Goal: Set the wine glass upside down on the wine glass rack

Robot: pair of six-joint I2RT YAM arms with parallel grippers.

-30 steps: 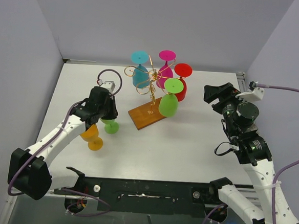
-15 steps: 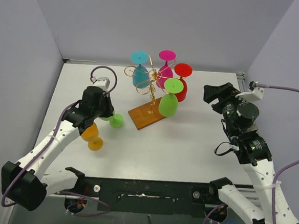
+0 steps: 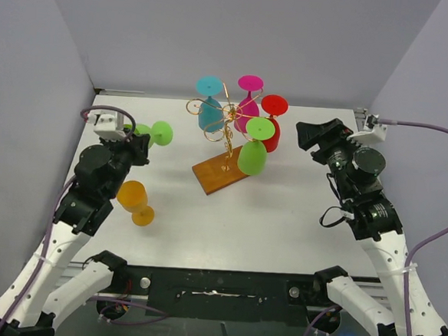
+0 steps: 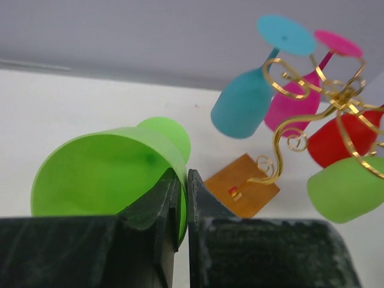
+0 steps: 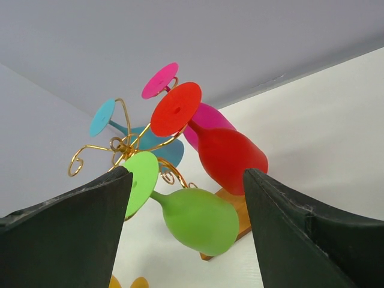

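My left gripper (image 3: 139, 140) is shut on the rim of a light green wine glass (image 3: 162, 131) and holds it in the air on its side, left of the rack. In the left wrist view the fingertips (image 4: 198, 191) pinch the wall of the bowl (image 4: 102, 174). The gold wire wine glass rack (image 3: 227, 128) stands on its brown wooden base (image 3: 217, 175). Teal (image 3: 210, 109), magenta (image 3: 249, 100), red (image 3: 273, 125) and green (image 3: 253, 153) glasses hang upside down on it. My right gripper (image 3: 318, 136) is open and empty, right of the rack.
An orange wine glass (image 3: 135, 200) stands upright on the white table (image 3: 282, 210), near my left arm. Grey walls close the table at the back and both sides. The right wrist view looks between its fingers at the rack (image 5: 123, 147) and the hung glasses.
My left arm has lifted the green glass from beside the orange one and swung it up and to the back left. The right gripper has shifted slightly left.
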